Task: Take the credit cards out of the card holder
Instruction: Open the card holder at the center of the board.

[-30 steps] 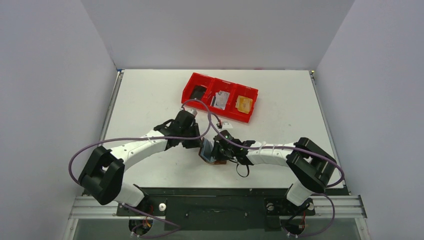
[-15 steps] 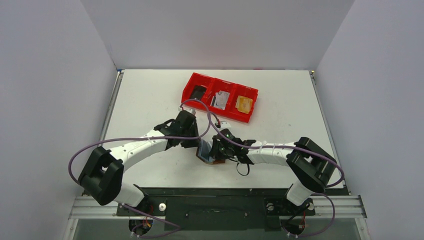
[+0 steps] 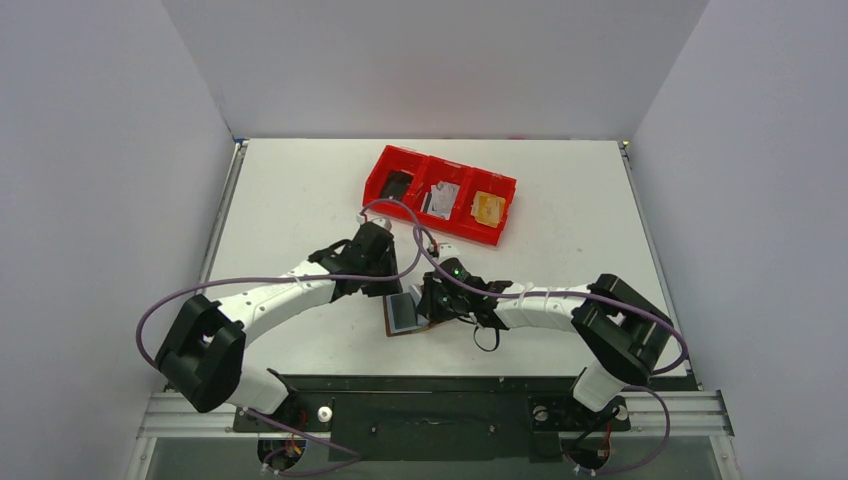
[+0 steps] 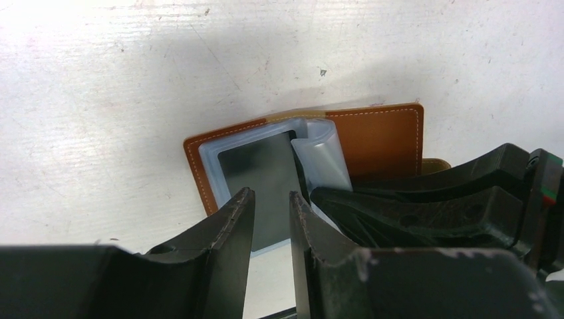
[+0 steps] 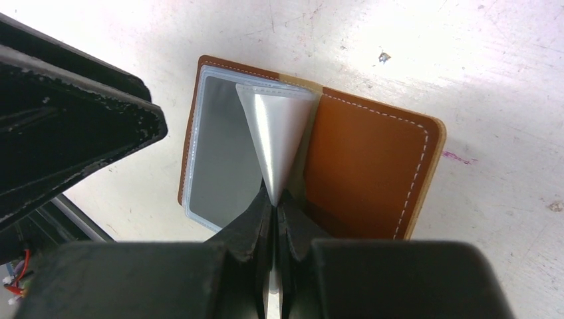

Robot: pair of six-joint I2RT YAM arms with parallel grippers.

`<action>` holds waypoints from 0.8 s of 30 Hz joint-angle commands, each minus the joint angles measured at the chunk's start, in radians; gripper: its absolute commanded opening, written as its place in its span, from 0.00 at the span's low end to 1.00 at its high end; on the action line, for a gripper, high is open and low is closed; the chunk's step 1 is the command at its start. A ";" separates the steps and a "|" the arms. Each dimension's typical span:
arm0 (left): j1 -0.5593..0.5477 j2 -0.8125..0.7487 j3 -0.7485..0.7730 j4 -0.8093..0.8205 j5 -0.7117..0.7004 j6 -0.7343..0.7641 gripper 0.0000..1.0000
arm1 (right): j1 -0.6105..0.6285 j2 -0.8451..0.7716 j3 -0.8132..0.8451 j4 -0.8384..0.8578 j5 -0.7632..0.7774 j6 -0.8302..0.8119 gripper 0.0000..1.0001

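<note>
White table (image 3: 300, 200), grey walls. We see the card holder (image 5: 366, 173) lying open btwn the arms. R gripper (image 5: 273, 199) pinches shut on its clear sleeve (image 5: 276, 139). L gripper (image 4: 269, 206) hangs part-open, empty. Risk: a pull drags the whole holder up or tears the sleeve, w/ nothing pinning it.
</note>
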 commanded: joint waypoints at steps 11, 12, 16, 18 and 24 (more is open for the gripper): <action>-0.017 0.221 0.035 0.195 0.097 -0.019 0.01 | -0.013 0.011 -0.008 0.079 -0.021 -0.019 0.00; -0.020 0.230 0.040 0.198 0.098 -0.021 0.01 | -0.013 0.006 -0.007 0.076 -0.019 -0.020 0.02; -0.024 0.242 0.054 0.199 0.093 -0.024 0.00 | -0.013 -0.018 0.001 0.045 -0.002 -0.026 0.28; -0.026 0.249 0.056 0.196 0.092 -0.025 0.00 | -0.013 -0.035 0.014 0.004 0.014 -0.030 0.38; -0.025 0.254 0.051 0.196 0.095 -0.027 0.00 | -0.014 -0.099 0.052 -0.116 0.077 -0.041 0.46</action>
